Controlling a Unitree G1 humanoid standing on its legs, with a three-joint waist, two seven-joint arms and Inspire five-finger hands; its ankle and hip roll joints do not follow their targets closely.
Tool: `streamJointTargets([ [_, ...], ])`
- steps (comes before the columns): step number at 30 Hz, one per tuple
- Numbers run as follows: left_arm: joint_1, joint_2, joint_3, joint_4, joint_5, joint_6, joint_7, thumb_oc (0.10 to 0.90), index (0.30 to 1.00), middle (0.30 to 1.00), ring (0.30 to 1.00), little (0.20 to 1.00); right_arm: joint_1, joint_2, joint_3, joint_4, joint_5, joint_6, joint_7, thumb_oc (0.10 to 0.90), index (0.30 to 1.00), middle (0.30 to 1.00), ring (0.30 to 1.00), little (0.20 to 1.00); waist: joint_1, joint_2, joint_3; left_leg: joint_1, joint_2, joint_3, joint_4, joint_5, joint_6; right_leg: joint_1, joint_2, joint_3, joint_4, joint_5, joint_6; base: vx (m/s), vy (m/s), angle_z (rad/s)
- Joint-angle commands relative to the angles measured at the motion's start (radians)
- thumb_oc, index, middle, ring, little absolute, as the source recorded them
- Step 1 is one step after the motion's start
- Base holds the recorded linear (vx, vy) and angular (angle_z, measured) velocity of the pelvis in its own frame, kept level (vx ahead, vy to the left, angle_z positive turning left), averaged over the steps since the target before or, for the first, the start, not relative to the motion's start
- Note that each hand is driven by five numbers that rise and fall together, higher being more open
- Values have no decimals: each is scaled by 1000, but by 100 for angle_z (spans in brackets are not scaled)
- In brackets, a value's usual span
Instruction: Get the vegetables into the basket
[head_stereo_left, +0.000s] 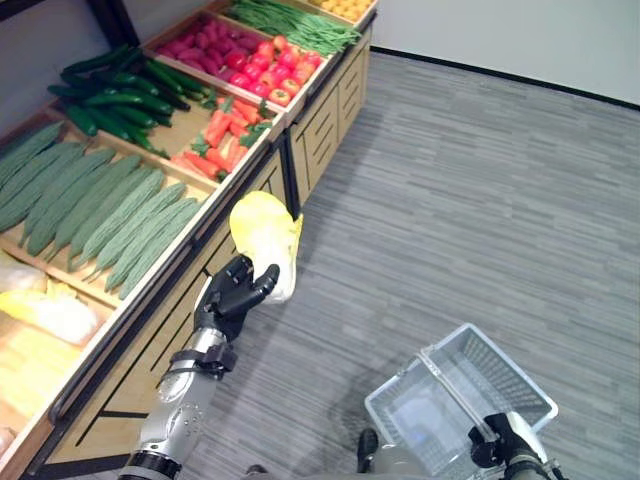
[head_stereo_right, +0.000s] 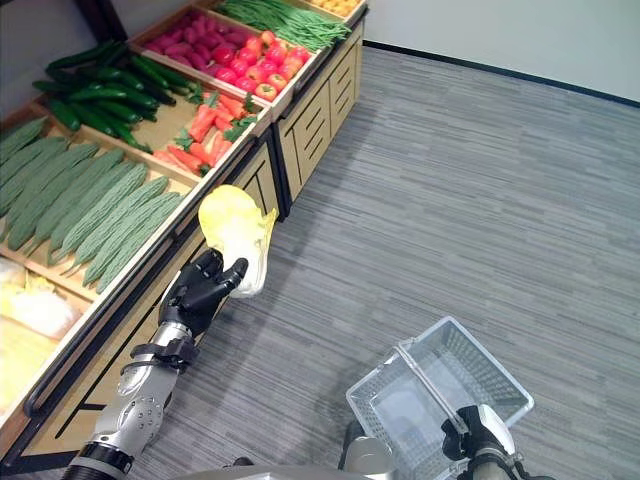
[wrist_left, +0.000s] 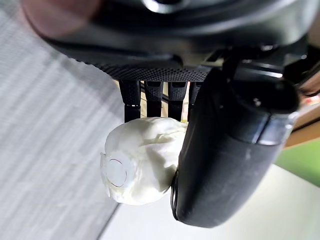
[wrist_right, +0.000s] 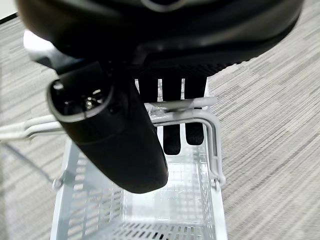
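Observation:
My left hand (head_stereo_left: 236, 296) is shut on a pale yellow-white cabbage (head_stereo_left: 264, 233), held in the air just off the front edge of the vegetable stand; its white stem end (wrist_left: 141, 167) shows between the fingers and thumb in the left wrist view. My right hand (head_stereo_left: 507, 437) is shut on the handle (wrist_right: 192, 116) of a white plastic basket (head_stereo_left: 470, 385), which hangs low at the lower right over the floor. The basket (wrist_right: 150, 210) looks empty. The cabbage is well to the left of the basket and higher than it.
The wooden stand (head_stereo_left: 180, 330) runs along the left with crates of bitter gourds (head_stereo_left: 95, 205), cucumbers (head_stereo_left: 120, 95), carrots (head_stereo_left: 228, 135), red tomatoes (head_stereo_left: 270, 65), purple-red roots (head_stereo_left: 195, 42) and green beans (head_stereo_left: 290, 22). More pale cabbages (head_stereo_left: 45, 310) lie at the near left. Grey carpet (head_stereo_left: 470, 190) spreads to the right.

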Motion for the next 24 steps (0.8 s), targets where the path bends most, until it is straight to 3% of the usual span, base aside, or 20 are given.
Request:
streamJointTargets([
  [1,-104,-35,43,-156,41,-111,-7,400,300,300,300,300,-89,-106,-20,-57,30,-38,-78,400,300,300,300,300,31,-14,37,-118,-136,-335,-178,-42,-31,72,-33,24,-157,30,94,137,25,-53],
  [4,-85,-39,50,-136,48,-125,1,400,300,300,300,300,-117,-120,-5,-51,47,-52,-82,400,300,300,300,300,58,2,29,-156,-148,-541,-291,11,-39,60,-16,117,-143,24,104,207,80,-121],
  [6,-90,-43,57,-126,30,-130,7,400,300,300,300,300,-119,-117,5,-68,51,-58,-82,400,300,300,300,300,60,6,31,-147,-162,-570,-285,7,-39,64,-12,155,-125,10,102,129,128,-86],
  [10,-101,-44,49,-113,14,-127,0,400,300,300,300,300,-99,-103,1,-77,44,-54,-71,400,300,300,300,300,44,5,11,-109,-189,-527,-288,-32,-7,62,-38,197,-89,-8,116,110,234,-78],
  [12,-95,-32,39,-118,14,-127,-4,400,300,300,300,300,-96,-82,-12,-66,54,-50,-72,400,300,300,300,300,40,-11,0,-100,-207,-486,-271,-62,18,48,-64,232,-78,3,137,84,291,-62],
  [17,-85,3,43,-107,32,-127,-15,400,300,300,300,300,-103,-54,-13,-48,51,-49,-68,400,300,300,300,300,40,-34,-2,-86,-245,-402,-265,-105,59,-19,-110,300,-73,70,186,-15,240,-61],
  [19,-78,17,45,-102,43,-129,-15,400,300,300,300,300,-116,-52,-10,-43,45,-46,-70,400,300,300,300,300,45,-39,1,-78,-256,-368,-286,-105,66,-47,-126,309,-79,128,208,-60,152,-40],
  [21,-78,36,43,-98,48,-127,-17,400,300,300,300,300,-139,-56,-1,-9,37,-40,-72,400,300,300,300,300,56,-37,4,-70,-253,-346,-302,-99,71,-65,-129,281,-64,143,204,-41,86,-62],
  [23,-65,65,35,-99,68,-112,-32,400,300,300,300,300,-176,-74,1,61,30,-29,-79,400,300,300,300,300,82,-29,6,-50,-243,-306,-322,-98,75,-59,-148,144,-15,135,192,-37,80,-64],
  [24,-65,65,35,-99,68,-112,-32,400,300,300,300,300,-177,-74,2,62,30,-30,-79,400,300,300,300,300,82,-29,6,-50,-244,-306,-322,-98,75,-58,-148,143,-15,135,192,-14,65,-65],
])
